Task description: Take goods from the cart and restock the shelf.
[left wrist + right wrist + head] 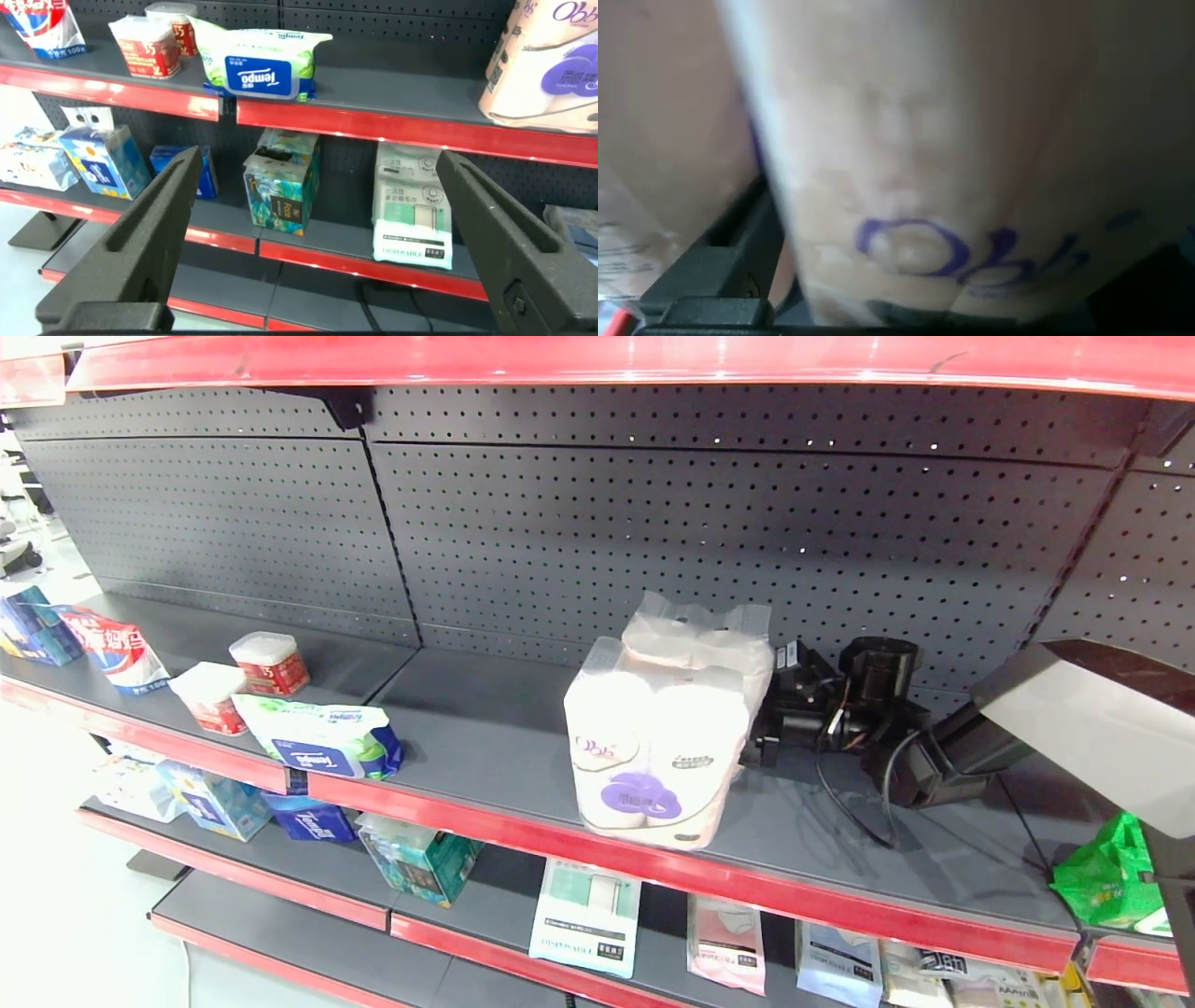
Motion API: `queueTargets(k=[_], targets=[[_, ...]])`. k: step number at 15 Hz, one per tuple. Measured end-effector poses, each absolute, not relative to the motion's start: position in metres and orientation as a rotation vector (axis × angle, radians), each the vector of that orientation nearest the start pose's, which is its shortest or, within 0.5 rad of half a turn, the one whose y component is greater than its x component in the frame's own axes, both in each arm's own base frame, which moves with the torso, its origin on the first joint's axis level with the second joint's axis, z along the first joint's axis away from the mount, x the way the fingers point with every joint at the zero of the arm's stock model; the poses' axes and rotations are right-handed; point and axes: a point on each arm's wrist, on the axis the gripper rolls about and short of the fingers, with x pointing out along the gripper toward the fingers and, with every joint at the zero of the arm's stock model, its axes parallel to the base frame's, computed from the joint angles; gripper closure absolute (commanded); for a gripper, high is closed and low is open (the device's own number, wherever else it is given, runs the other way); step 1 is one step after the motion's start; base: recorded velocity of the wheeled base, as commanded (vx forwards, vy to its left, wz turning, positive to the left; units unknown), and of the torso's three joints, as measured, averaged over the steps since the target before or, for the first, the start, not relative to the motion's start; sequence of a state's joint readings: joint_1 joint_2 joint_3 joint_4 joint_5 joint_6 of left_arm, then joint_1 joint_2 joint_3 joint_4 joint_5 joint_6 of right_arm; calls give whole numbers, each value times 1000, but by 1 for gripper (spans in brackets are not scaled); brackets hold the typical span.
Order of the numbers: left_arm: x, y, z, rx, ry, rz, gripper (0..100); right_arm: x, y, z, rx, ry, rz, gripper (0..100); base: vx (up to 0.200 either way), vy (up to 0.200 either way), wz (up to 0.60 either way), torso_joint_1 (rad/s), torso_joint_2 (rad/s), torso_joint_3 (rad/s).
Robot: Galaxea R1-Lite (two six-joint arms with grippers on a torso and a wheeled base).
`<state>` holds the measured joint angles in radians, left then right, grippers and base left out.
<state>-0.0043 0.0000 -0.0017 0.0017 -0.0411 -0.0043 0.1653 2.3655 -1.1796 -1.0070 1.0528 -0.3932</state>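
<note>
A white plastic-wrapped toilet paper pack (663, 737) with purple print stands on the grey middle shelf (485, 728), close to the red front edge. My right gripper (780, 709) is pressed against the side of the pack that faces the arm, its fingertips hidden behind the wrap. In the right wrist view the toilet paper pack (952, 168) sits close in front of the open jaws, with one dark finger (719, 271) showing beside it. My left gripper (318, 233) hangs open and empty in front of the lower shelves, left of the toilet paper pack (547, 65).
A wet wipes pack (322, 735), two small jars (269, 663) and a red-and-white pouch (117, 649) sit further left on the same shelf. A green bag (1106, 877) lies at the right. Tissue boxes (280, 182) and hanging packets (413, 215) occupy the lower shelves.
</note>
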Motion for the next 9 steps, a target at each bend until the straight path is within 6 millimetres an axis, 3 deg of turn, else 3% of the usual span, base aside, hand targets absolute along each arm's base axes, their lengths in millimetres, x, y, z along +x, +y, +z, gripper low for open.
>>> queueTargets(k=[5,9], targets=[[-23,-1,76,-4,0,-45,0,399,64,68,-228,4,1178,0,0,0,0,0,0,0],[-23,-1,76,-4,0,-45,0,385,45,77,-227,19,1126,0,0,0,0,0,0,0]])
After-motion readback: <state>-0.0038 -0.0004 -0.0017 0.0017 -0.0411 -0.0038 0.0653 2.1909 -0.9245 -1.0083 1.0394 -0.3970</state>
